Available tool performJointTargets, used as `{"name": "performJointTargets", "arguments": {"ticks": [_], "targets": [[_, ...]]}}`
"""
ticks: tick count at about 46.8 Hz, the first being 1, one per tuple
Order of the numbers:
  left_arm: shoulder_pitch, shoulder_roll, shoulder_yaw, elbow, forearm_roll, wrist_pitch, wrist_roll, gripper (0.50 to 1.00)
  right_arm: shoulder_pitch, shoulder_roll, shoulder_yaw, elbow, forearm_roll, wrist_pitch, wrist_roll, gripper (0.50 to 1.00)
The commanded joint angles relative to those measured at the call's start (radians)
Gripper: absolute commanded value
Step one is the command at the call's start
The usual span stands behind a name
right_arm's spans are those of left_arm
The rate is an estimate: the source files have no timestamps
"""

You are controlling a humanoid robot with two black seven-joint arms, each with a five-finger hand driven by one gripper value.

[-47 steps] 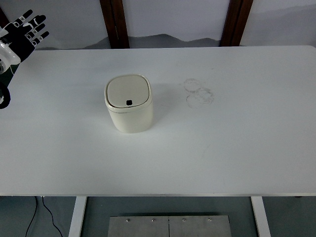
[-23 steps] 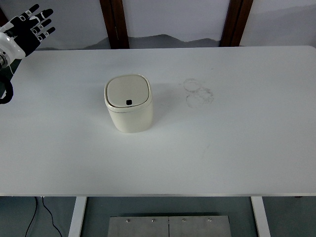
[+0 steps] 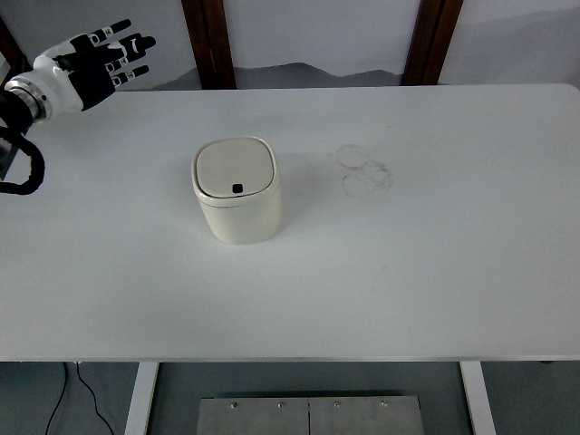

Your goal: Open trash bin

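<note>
A small cream trash bin (image 3: 236, 192) stands upright on the white table (image 3: 435, 254), left of centre. Its lid is closed, with a small black button near the lid's front edge. My left hand (image 3: 101, 62) is at the far left above the table's back edge, fingers spread and holding nothing. It is well away from the bin, up and to the left of it. My right arm does not show.
Faint ring marks (image 3: 364, 169) are on the table to the right of the bin. Two dark wooden posts (image 3: 209, 41) stand behind the table's far edge. A black cable (image 3: 23, 172) loops by the left arm.
My left hand has moved to the right and slightly forward over the table's back left corner, toward the bin, fingers still spread. The bin has not moved.
</note>
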Motion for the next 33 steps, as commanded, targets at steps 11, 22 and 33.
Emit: {"name": "performJointTargets", "arguments": {"ticks": [11, 22, 33], "targets": [[-0.237, -0.016, 0.233, -0.081, 0.000, -0.006, 0.035, 1.000, 0.000, 0.000, 0.000, 0.000, -0.001, 0.000, -0.001, 0.995], [-0.334, -0.066, 0.371, -0.143, -0.010, -0.003, 0.093, 1.000, 0.000, 0.000, -0.002, 0.000, -0.004, 0.000, -0.003, 0.995], [-0.461, -0.109, 0.554, -0.215, -0.028, -0.005, 0.115, 1.000, 0.000, 0.000, -0.002, 0.000, -0.004, -0.002, -0.003, 0.995]]}}
